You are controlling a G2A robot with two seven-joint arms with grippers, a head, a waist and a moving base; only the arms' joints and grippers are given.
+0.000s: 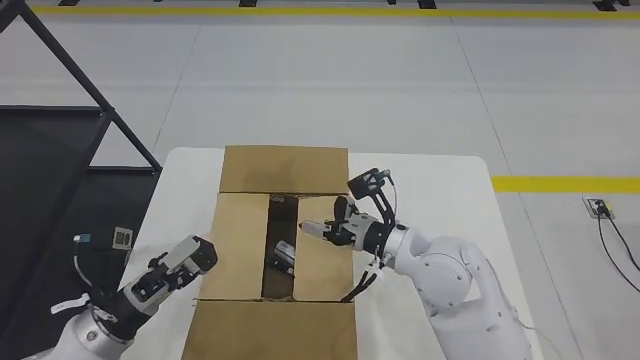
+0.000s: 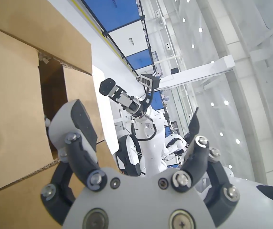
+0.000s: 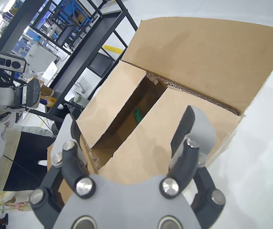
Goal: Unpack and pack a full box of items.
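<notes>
Cardboard box (image 1: 240, 245) half-open, right gripper (image 1: 312, 229) above (left gripper (image 1: 203, 253) beside), both splayed, empty.

Matt corrugated cardboard box (image 1: 243, 235)

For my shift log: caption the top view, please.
Right pincer open above the cardboard box and its half-shut inner flaps, left pincer open beside it on the white table.

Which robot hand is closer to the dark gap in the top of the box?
Right. The right gripper is over the box, just beside the gap; the left gripper is at the box's outer edge, farther off.
</notes>
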